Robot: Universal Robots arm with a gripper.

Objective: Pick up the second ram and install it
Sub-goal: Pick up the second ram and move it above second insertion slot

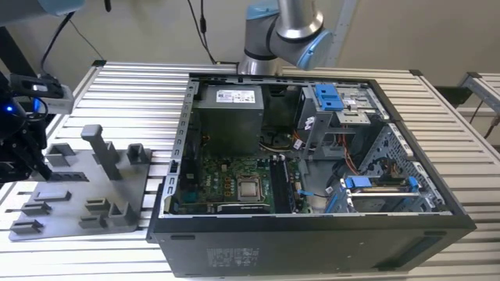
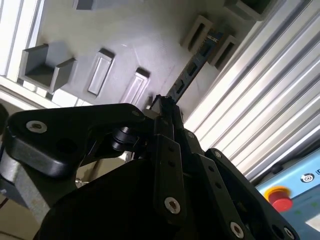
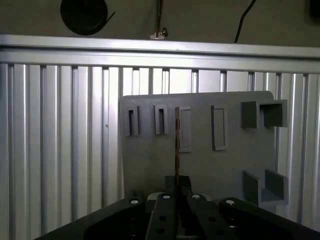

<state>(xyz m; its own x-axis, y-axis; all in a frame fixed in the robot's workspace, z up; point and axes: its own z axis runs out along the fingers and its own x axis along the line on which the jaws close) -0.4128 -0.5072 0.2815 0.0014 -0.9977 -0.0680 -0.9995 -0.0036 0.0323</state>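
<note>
The second ram (image 2: 192, 67) is a thin dark stick with small chips, and my gripper (image 2: 161, 102) is shut on one of its ends. Its far end is in the air above the grey tray (image 2: 140, 40). In the first wrist view the ram (image 3: 176, 145) appears edge-on, as a thin line running out from the gripper (image 3: 176, 182) over the tray (image 3: 150, 165). In the exterior view the gripper (image 1: 43, 170) is at the far left, low over the tray (image 1: 78, 216), with the ram (image 1: 69, 175) as a dark strip beside it.
The open PC case (image 1: 312, 246) lies on the slatted metal table (image 1: 133, 93), to the exterior view's right of the tray. Its motherboard (image 1: 234, 181) has long dark memory slots (image 1: 280, 184) beside the processor socket. The tray carries upright posts (image 1: 102, 149). A red button (image 2: 280, 197) sits off the table edge.
</note>
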